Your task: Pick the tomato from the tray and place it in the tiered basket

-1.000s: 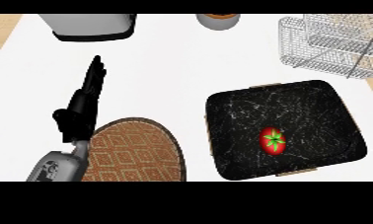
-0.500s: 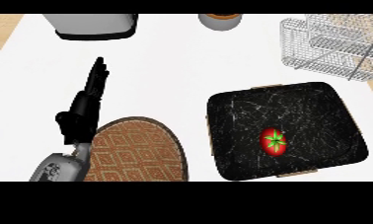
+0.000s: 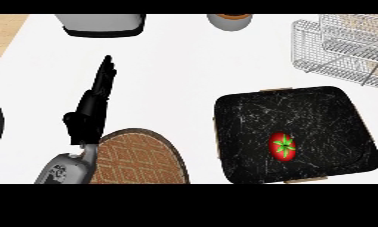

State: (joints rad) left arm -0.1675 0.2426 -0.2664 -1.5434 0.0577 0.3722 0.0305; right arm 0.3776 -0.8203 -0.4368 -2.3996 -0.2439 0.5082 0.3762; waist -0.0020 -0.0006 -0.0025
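Little changed against the frames of a second ago and half a second ago: left hand [image 3: 90, 108] at the same spot on the left side of the counter [image 3: 177, 66], perhaps shifted a shade toward the near edge. Tomato [image 3: 283, 146] unmoved, at the same place on the tray [image 3: 244, 121]. Judged: pick not yet started, task at its very beginning.

Left hand open, fingers [image 3: 105, 73] straight and together, pointing to the far side; holds nothing, touches no object. Forearm in from the near edge, just beside the brown patterned round mat [image 3: 140, 158]. Looks at rest, not reaching.

Right hand nowhere in view.

Tomato red with green calyx, lying on the dark marbled tray, toward its near side, clear of the rim. Tiered basket [image 3: 336, 46] of wire at far right, beyond the tray and apart from it.

Grey appliance [image 3: 100, 23] at far left, small cup [image 3: 229, 21] at far middle, both well apart from tray.

Judged: tray and basket both on the right, so right hand likeliest for the pick.
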